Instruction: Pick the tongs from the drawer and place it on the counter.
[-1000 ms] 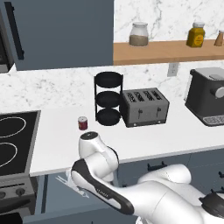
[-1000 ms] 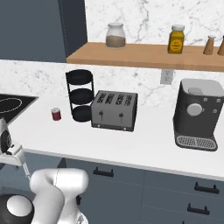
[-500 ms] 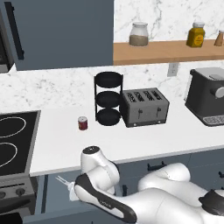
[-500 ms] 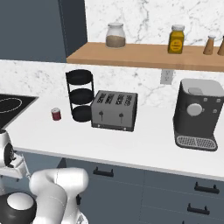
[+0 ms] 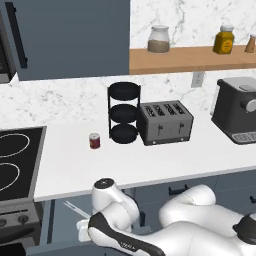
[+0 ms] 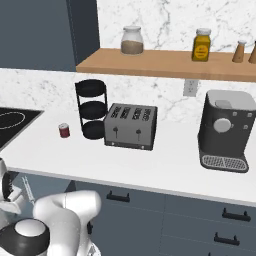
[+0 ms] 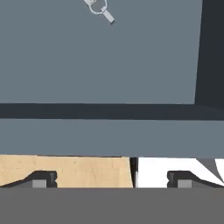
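The tongs (image 5: pixel 75 209) are a thin pale sliver lying in the open blue-grey drawer (image 5: pixel 56 223) under the white counter (image 5: pixel 150 157). My gripper (image 5: pixel 83 229) hangs low beside them, below the counter's front edge. From the right base the gripper (image 6: pixel 14 201) sits at the far lower left, with the tongs (image 6: pixel 27 190) just to its right and the counter (image 6: pixel 150 167) behind. The hand view looks onto the drawer's grey floor (image 7: pixel 109 57), where one end of the tongs (image 7: pixel 99 8) shows at the top edge. The gripper (image 7: pixel 112 179) is open, its fingertips (image 7: pixel 43 178) wide apart and holding nothing.
On the counter stand a small red can (image 5: pixel 94 141), a black three-tier rack (image 5: pixel 124 112), a toaster (image 5: pixel 165 122) and a coffee machine (image 5: pixel 237 110). A stove (image 5: pixel 15 160) borders the left. A wooden shelf (image 5: pixel 190 57) holds jars. Dark drawer handles (image 6: pixel 117 196) line the lower cabinets.
The arm has sunk lower, carrying the hand from counter height down below the front edge beside the drawer. The tongs lie where they were.
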